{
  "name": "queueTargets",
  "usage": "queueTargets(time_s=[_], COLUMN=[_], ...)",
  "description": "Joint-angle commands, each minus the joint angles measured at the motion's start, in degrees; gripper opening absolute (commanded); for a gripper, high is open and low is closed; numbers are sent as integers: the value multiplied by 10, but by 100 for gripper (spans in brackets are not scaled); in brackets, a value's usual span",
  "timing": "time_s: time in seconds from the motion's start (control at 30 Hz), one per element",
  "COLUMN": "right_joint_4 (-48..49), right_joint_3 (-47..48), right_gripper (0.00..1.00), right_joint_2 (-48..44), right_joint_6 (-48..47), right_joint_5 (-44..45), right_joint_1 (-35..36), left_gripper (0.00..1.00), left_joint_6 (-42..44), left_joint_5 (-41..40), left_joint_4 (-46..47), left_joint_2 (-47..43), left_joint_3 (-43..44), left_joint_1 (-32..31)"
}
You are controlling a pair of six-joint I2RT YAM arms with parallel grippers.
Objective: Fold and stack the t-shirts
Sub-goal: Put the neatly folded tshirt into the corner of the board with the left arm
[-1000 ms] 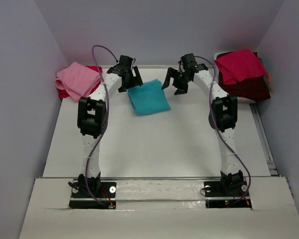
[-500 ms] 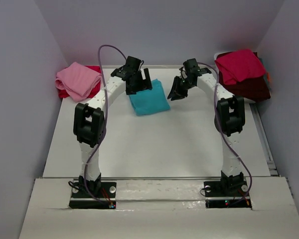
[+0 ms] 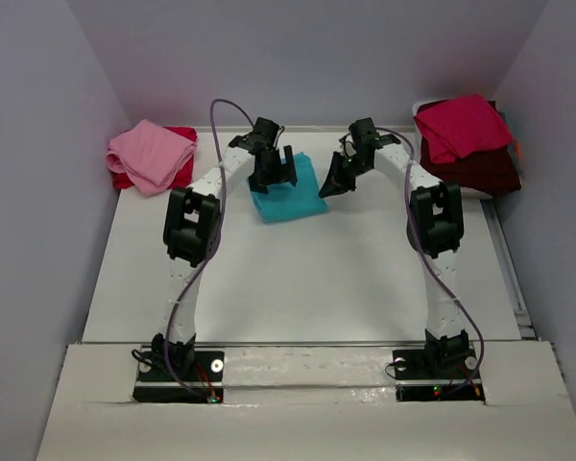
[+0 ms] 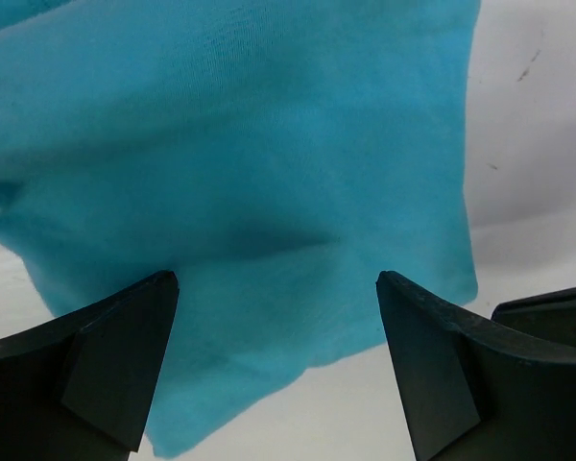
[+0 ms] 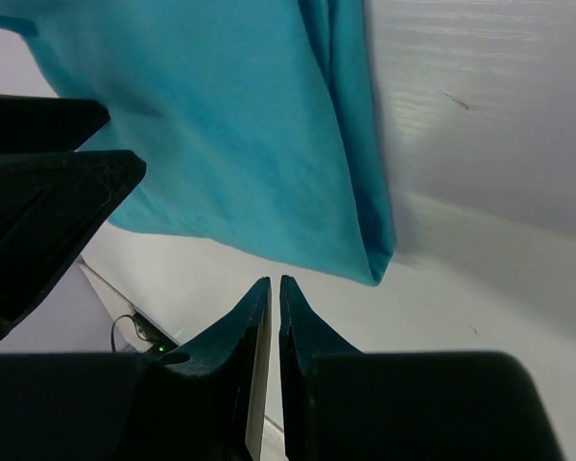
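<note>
Facing turquoise t-shirt [image 4: 230, 173] (left jaws wide)

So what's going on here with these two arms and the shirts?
Two robot arms are folding and stacking t-shirts. The left gripper hovers open above a folded turquoise t-shirt; the right gripper is shut beside its edge, holding nothing. A pink t-shirt lies at far left, and a crimson t-shirt tops a dark maroon pile at far right.
</note>
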Motion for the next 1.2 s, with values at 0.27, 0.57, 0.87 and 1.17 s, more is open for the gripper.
queueTargets(time_s=[0.27, 0.57, 0.87, 1.17], right_joint_4=[-3, -19, -47, -62], right_joint_3=[51, 57, 78, 75], right_gripper=[14, 14, 18, 48], right_joint_2=[70, 97, 117, 103], right_joint_6=[-7, -21, -24, -38], right_joint_5=[-50, -42, -46, -24], right_joint_1=[11, 16, 16, 16], left_gripper=[97, 97, 98, 98], left_joint_6=[24, 18, 10, 6], left_joint_5=[-74, -94, -61, -37], left_joint_4=[-57, -27, -83, -85], left_joint_2=[119, 129, 184, 183], left_joint_3=[200, 194, 223, 178], left_joint_1=[38, 43, 49, 54])
